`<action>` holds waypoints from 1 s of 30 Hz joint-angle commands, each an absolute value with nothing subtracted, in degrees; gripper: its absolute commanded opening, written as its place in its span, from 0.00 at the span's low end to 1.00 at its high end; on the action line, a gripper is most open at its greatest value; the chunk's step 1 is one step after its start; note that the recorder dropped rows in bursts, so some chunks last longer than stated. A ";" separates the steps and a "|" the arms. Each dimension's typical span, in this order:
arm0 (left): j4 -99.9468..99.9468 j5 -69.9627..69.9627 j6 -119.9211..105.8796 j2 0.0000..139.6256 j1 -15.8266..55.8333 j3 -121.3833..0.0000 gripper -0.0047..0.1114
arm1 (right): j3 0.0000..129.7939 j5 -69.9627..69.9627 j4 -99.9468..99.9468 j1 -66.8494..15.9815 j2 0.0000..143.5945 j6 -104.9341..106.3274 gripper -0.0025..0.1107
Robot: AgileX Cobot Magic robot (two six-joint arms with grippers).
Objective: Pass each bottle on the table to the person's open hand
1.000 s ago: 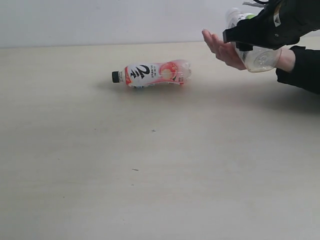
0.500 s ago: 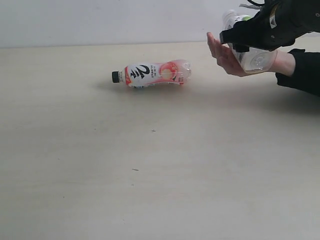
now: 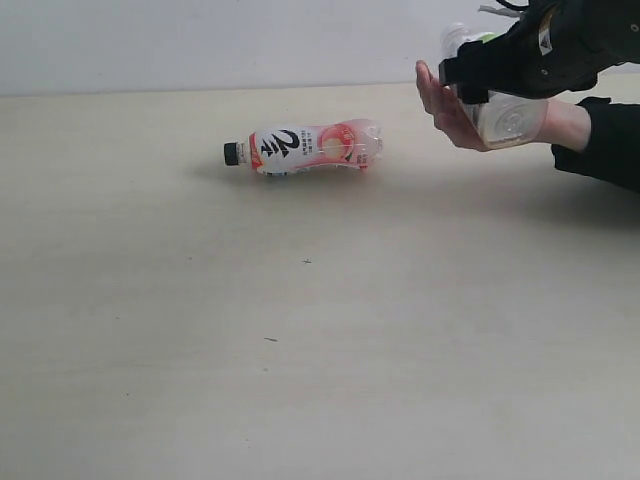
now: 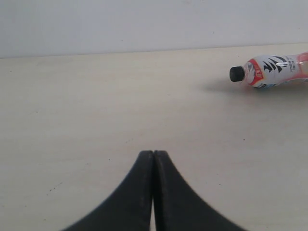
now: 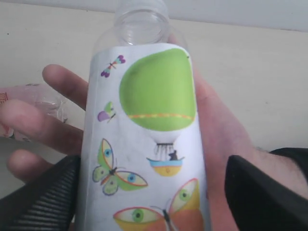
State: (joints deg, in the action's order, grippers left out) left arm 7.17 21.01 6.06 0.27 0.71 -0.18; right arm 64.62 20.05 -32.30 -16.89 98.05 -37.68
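Note:
A bottle with a green patch (image 5: pixel 144 134) on its white butterfly label lies against the person's open hand (image 5: pixel 221 134). My right gripper (image 5: pixel 154 166) straddles it, open, with skin showing between one finger (image 5: pixel 250 192) and the label. In the exterior view this bottle (image 3: pixel 505 115) and the hand (image 3: pixel 445 105) sit at the far right under the black right gripper (image 3: pixel 500 65). A pink-and-white bottle with a black cap (image 3: pixel 310 147) lies on its side on the table (image 3: pixel 300 330), also seen as the capped bottle (image 4: pixel 274 71) from the left wrist. My left gripper (image 4: pixel 153 153) is shut and holds nothing.
The person's black sleeve (image 3: pixel 605 140) is held above the table at the right edge. A pale wall (image 3: pixel 200 40) runs along the back of the tabletop. A few tiny dark specks (image 3: pixel 270 340) mark the wood.
The hand has risen and tilted up against the green-patch bottle. My right gripper's jaws have spread wider round that bottle. The pink bottle has not moved.

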 commanded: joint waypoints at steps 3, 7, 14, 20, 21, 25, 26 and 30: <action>7.23 20.82 6.20 0.00 0.60 0.00 0.06 | 65.04 19.14 -32.02 -16.64 98.02 -37.69 0.74; 7.23 20.82 6.20 0.00 0.60 0.00 0.06 | 65.04 18.62 -32.02 -16.64 97.41 -37.69 0.77; 7.23 20.82 6.20 0.00 0.60 0.00 0.06 | 65.04 18.35 -31.86 -16.64 93.02 -37.69 0.79; 7.23 20.82 6.20 0.00 0.60 0.00 0.06 | 65.04 23.21 -31.47 -16.64 87.22 -37.13 0.79; 7.23 20.82 6.20 0.00 0.60 0.00 0.06 | 65.04 24.96 -31.47 -16.64 85.35 -36.82 0.78; 7.23 20.82 6.20 0.00 0.60 0.00 0.06 | 63.54 28.54 -29.29 -16.64 77.59 -31.22 0.65; 7.23 20.82 6.20 0.00 0.60 0.00 0.06 | 62.79 28.66 -28.99 -16.64 75.57 -29.91 0.56; 7.23 20.82 6.20 0.00 0.60 0.00 0.06 | 57.20 28.94 -29.18 -16.64 64.27 -27.72 0.15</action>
State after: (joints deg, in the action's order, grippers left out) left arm 7.17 21.01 6.06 0.27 0.71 -0.18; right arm 60.60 27.90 -29.70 -16.89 71.05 -30.42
